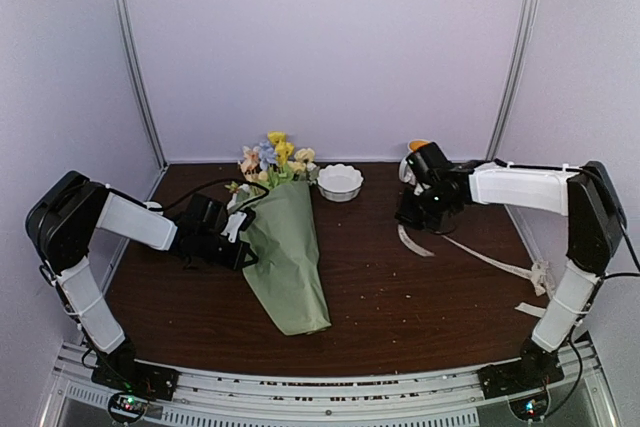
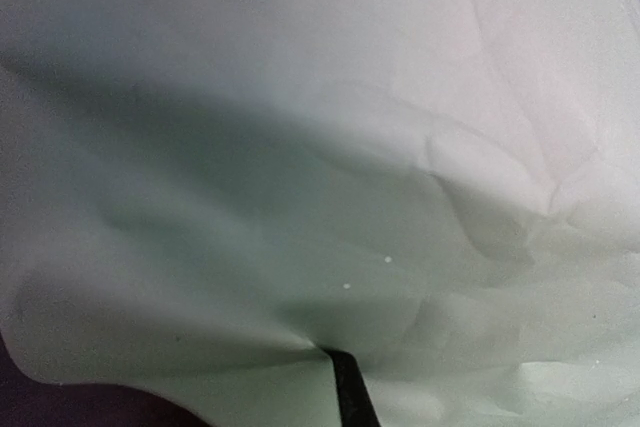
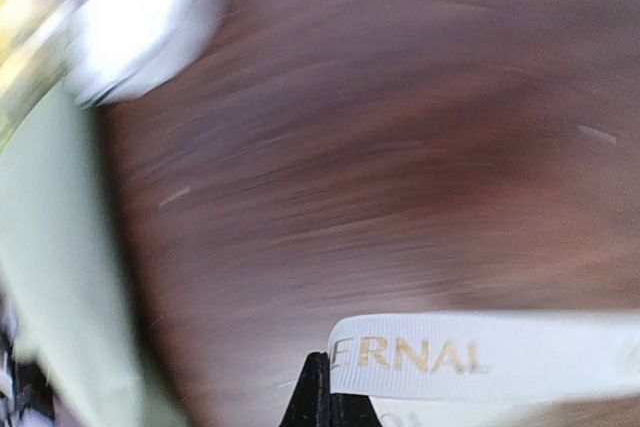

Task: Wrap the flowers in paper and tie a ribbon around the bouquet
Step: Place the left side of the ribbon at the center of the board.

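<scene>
The bouquet lies on the brown table, a sage-green paper cone with the pastel flowers sticking out at its far end. My left gripper is shut on the cone's left edge. In the left wrist view the paper fills the picture, pinched at my left gripper. The cream ribbon trails over the table at the right. My right gripper hangs low over the ribbon's left end. In the right wrist view my right gripper is shut on the end of the ribbon, which carries gold letters.
A small white bowl stands to the right of the bouquet's flowers, blurred in the right wrist view as the bowl. An orange-topped object shows behind the right arm. The ribbon's far tail bunches near the table's right edge.
</scene>
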Controlling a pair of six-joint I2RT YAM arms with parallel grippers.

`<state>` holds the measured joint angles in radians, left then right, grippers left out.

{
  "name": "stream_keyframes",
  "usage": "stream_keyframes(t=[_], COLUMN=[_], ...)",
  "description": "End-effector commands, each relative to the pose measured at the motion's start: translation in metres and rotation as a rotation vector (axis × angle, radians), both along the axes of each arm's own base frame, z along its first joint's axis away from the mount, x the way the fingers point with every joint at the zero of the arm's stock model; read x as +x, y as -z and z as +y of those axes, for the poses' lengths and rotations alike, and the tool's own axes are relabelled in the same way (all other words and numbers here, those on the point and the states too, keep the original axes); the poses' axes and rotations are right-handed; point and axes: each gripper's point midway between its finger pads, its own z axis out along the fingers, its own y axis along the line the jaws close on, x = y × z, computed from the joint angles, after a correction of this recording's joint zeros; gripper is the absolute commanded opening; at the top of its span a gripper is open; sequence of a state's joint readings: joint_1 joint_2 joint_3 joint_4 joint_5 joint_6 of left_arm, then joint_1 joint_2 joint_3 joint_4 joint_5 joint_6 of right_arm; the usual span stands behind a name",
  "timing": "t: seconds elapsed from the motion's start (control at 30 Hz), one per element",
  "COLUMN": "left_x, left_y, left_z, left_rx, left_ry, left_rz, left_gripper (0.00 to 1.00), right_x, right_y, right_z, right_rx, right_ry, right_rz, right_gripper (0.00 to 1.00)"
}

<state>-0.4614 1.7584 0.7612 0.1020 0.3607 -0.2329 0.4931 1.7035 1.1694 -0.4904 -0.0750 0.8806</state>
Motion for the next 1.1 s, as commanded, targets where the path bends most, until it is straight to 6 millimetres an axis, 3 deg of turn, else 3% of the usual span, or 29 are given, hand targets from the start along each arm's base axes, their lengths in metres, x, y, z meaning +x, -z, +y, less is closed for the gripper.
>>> stream_keyframes(t=[0.0, 0.1, 0.27, 0.43, 0.47, 0.53, 0.57, 0.63, 0.67, 0.9, 1.07], left_x=[-0.036, -0.036, -0.035, -0.034, -0.034, -0.035, -0.034, -0.034, -0.035, -0.036, -0.035], left_y=[0.045, 0.046, 0.047, 0.048, 0.048, 0.049, 0.048, 0.048, 0.049, 0.051, 0.053], left_z=[0.021, 0.022, 0.023, 0.023, 0.024, 0.024, 0.023, 0.023, 0.024, 0.023, 0.023], left_rx=[0.113, 0.118, 0.121, 0.124, 0.125, 0.127, 0.126, 0.126, 0.128, 0.126, 0.13], left_ry=[0.005, 0.002, 0.0, 0.0, -0.002, -0.001, -0.001, -0.001, -0.001, 0.001, 0.001], left_rz=[0.177, 0.178, 0.183, 0.182, 0.183, 0.185, 0.183, 0.184, 0.188, 0.197, 0.2], left_gripper=[0.0, 0.0, 0.0, 0.0, 0.0, 0.0, 0.0, 0.0, 0.0, 0.0, 0.0], right_x=[-0.048, -0.091, -0.153, -0.246, -0.26, -0.273, -0.273, -0.263, -0.224, -0.126, -0.086], right_y=[-0.025, -0.02, -0.021, -0.035, -0.037, -0.045, -0.049, -0.06, -0.07, -0.056, -0.046], right_z=[0.113, 0.151, 0.178, 0.213, 0.215, 0.215, 0.214, 0.211, 0.205, 0.217, 0.244], right_rx=[-0.033, -0.053, -0.024, 0.009, 0.018, 0.018, 0.011, -0.038, -0.143, -0.091, -0.04], right_ry=[-0.52, -0.705, -0.906, -1.322, -1.381, -1.441, -1.448, -1.431, -1.29, -0.957, -0.879], right_rz=[-0.001, 0.036, 0.055, 0.071, 0.078, 0.087, 0.086, 0.05, -0.037, -0.06, -0.102], right_gripper=[0.0, 0.0, 0.0, 0.0, 0.04, 0.22, 0.37, 0.78, 1.0, 1.0, 1.0])
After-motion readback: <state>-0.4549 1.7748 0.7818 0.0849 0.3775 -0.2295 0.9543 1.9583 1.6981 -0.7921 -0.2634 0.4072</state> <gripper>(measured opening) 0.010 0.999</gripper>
